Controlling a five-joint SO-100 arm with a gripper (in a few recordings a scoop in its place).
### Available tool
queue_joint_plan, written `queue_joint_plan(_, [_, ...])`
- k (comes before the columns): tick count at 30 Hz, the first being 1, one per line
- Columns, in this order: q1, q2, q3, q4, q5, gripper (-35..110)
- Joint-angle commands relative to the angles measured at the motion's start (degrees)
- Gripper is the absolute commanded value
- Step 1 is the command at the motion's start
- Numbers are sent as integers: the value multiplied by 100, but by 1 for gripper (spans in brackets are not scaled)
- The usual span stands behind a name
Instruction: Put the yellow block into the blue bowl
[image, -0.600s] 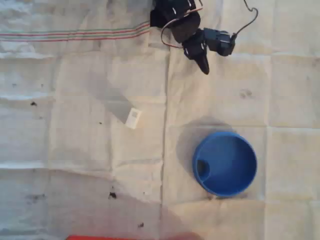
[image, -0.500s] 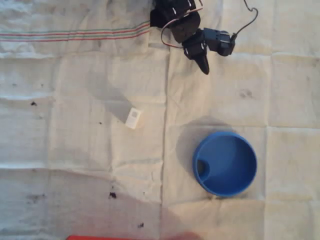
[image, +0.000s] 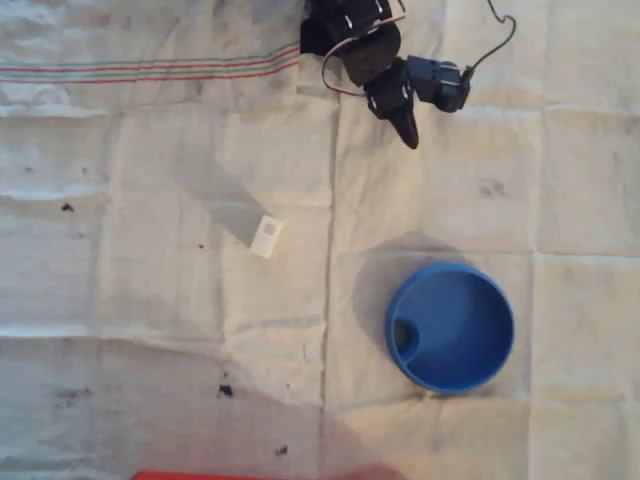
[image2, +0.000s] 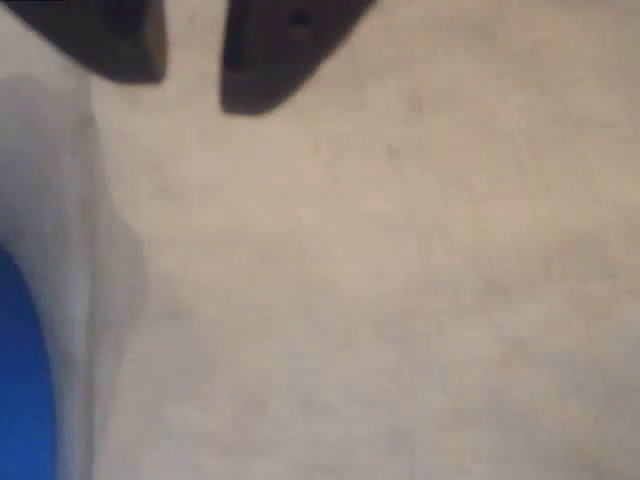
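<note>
In the overhead view the yellow block (image: 266, 236) lies on the cloth left of centre, a small pale box seen with a whitish face up. The blue bowl (image: 450, 327) stands at lower right, empty, well apart from the block. My gripper (image: 407, 133) hangs at the top of the scene, pointing down the picture, above and right of the block and well clear of both things. Its dark fingers look shut, with nothing between them. In the wrist view the gripper (image2: 190, 85) shows at the top edge with a thin gap, and the bowl's blue edge (image2: 20, 380) shows at lower left.
A creased whitish cloth (image: 150, 330) covers the table, with red and green stripes (image: 150, 70) at top left. A red strip (image: 200, 475) lies along the bottom edge. Cables (image: 495, 40) trail from the arm at the top.
</note>
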Motion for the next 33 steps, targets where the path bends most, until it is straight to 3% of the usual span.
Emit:
queue_joint_plan(1, [9,62,650,-193,44,1])
queue_joint_plan(20, [44,62,580,-202,26,1])
queue_joint_plan(33, [-9,-26,-1863,-132,9,1])
